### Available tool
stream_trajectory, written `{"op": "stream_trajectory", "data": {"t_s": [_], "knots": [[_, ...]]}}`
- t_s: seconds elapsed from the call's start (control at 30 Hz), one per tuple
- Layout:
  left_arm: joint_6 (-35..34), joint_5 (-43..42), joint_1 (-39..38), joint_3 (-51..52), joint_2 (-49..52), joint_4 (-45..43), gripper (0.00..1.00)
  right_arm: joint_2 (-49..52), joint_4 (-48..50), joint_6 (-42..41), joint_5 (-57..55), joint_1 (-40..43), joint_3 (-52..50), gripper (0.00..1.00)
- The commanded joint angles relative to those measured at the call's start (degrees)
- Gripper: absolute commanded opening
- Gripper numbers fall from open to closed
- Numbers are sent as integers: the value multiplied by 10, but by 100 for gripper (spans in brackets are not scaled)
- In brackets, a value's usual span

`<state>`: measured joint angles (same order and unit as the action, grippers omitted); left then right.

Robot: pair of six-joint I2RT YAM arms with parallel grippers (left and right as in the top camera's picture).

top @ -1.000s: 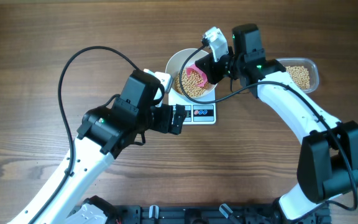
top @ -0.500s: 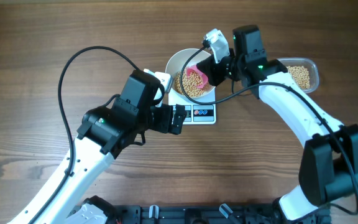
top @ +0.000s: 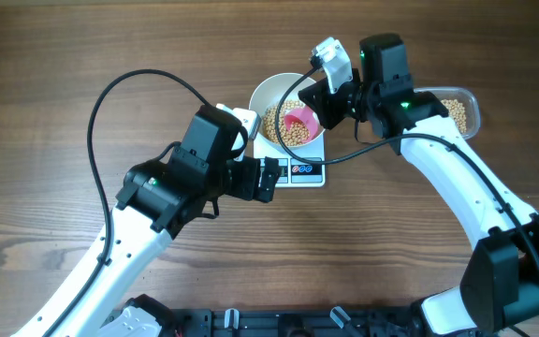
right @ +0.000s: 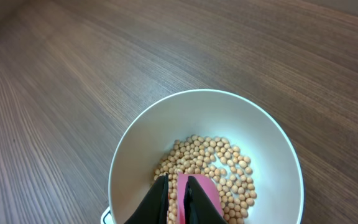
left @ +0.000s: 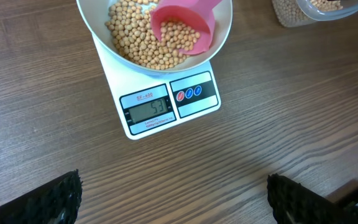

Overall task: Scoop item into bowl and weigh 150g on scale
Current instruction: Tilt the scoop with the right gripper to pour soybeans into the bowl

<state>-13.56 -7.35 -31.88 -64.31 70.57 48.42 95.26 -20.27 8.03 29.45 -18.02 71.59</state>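
- Gripping the pink scoop by its handle, the right gripper has its jaws clamped nearly together, with only the thin pink handle between them.
- A second ago the scoop sat nearer the bowl's middle. It has now slid toward the rim at 3 o'clock, and the wrist has drawn back with it.
- The scoop holds some soybeans and rests on the heap in the white bowl. I'd guess this load isn't fully tipped out.
- The bowl sits on the kitchen scale, whose display faces 6 o'clock. The digits look like 531, so I'd judge no more scoops are needed.
- The left gripper hangs at 7 o'clock of the scale, its fingers spread fully apart and holding nothing.
- The clear tub at 3 o'clock is half covered by the right arm, so I can't tell how many beans are left in it.
- The right wrist view cuts off the scoop's cup.
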Motion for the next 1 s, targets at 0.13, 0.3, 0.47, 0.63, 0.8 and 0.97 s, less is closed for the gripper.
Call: {"op": "stream_trajectory", "data": {"t_s": [0.13,0.3,0.47,0.63,0.8,0.97], "knots": [[12,5,-3,2,0,0,100,-6,-2,4,-5,-1,1,9],[12,5,-3,2,0,0,100,-6,-22,6,-5,-1,1,11],[12,5,-3,2,0,0,100,-6,-53,10,-5,-1,1,10],[12,5,-3,2,0,0,100,-6,-46,10,-5,-1,1,5],[12,5,-3,2,0,0,100,-6,-44,8,-5,-1,1,4],[12,5,-3,2,0,0,100,-7,-16,-46,-5,-1,1,4]]}}
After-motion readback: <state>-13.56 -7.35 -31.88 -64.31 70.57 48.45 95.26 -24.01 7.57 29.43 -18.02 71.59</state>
